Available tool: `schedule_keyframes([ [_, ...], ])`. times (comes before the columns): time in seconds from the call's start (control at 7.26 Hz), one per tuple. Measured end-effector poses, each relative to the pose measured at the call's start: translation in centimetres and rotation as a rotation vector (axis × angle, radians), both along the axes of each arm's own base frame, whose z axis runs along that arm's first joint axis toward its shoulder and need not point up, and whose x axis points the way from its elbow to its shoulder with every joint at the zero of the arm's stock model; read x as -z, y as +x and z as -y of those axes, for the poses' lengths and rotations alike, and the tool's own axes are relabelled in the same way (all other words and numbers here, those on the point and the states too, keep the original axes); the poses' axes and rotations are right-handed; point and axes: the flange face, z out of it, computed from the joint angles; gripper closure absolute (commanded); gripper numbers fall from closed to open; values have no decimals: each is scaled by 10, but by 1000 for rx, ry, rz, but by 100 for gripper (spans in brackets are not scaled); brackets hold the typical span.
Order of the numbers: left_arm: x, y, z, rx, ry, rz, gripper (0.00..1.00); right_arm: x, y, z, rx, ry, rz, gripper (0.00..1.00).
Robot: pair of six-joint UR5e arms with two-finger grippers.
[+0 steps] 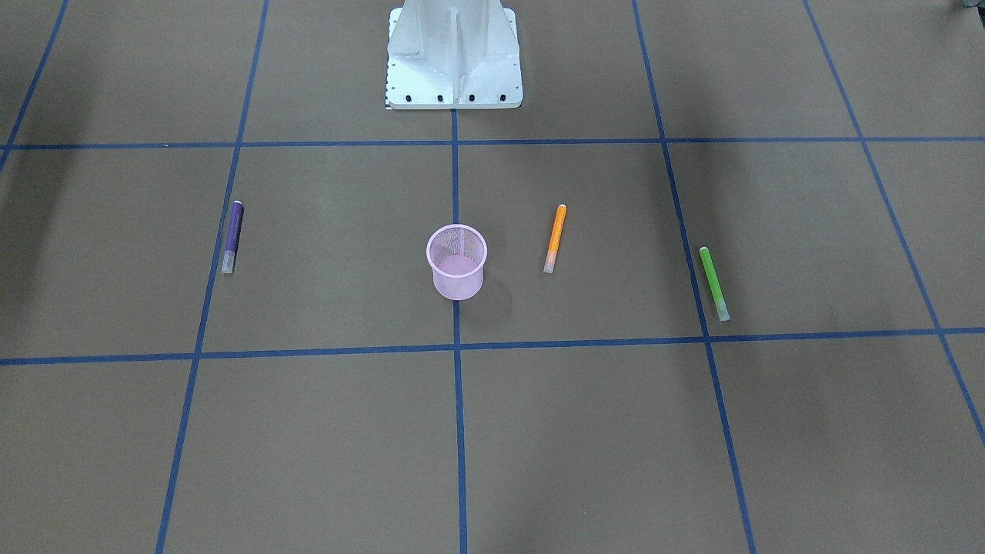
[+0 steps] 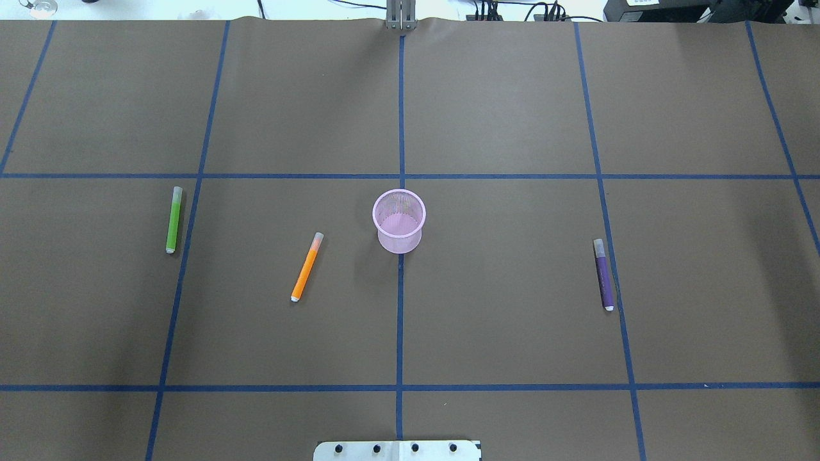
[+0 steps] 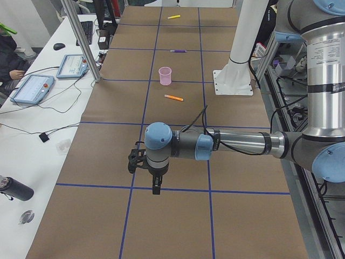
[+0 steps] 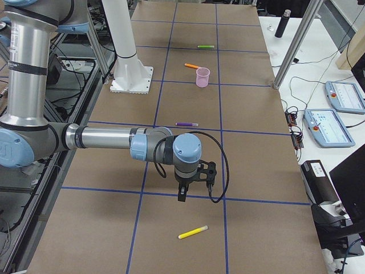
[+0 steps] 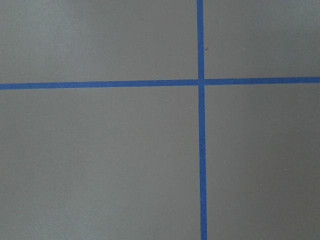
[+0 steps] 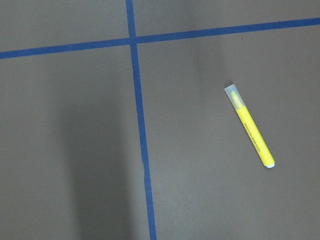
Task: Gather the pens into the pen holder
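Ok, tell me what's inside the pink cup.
Nothing: the cup shows only its bare pink bottom in the overhead and front views. The green pen, orange pen and purple pen lie outside it. Its near wall hides only a sliver of the inside.

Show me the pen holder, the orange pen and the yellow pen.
pen holder (image 2: pixel 398 243): overhead exterior, outer mesh wall.
orange pen (image 2: pixel 306 267): overhead exterior, middle of barrel.
yellow pen (image 6: pixel 251 130): right wrist-mounted, middle of barrel.

A robotics lab: a brown paper-covered tabletop (image 2: pixel 500 307) is gridded with blue tape lines (image 2: pixel 400 128), and a white metal robot pedestal (image 1: pixel 454 54) is bolted on it. Grey-blue tablet-like control pendants (image 4: pixel 331 127) lie on a white side bench (image 3: pixel 32 162).
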Motion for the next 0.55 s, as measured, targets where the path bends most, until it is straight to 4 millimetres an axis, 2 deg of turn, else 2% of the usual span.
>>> schedule_keyframes([
  [0.28, 2, 0, 5, 1, 4, 0, 0, 3, -1, 0, 0, 5, 10, 1],
  [0.55, 14, 1, 16, 0, 26, -1, 0, 4, -1, 1, 0, 8, 10, 1],
])
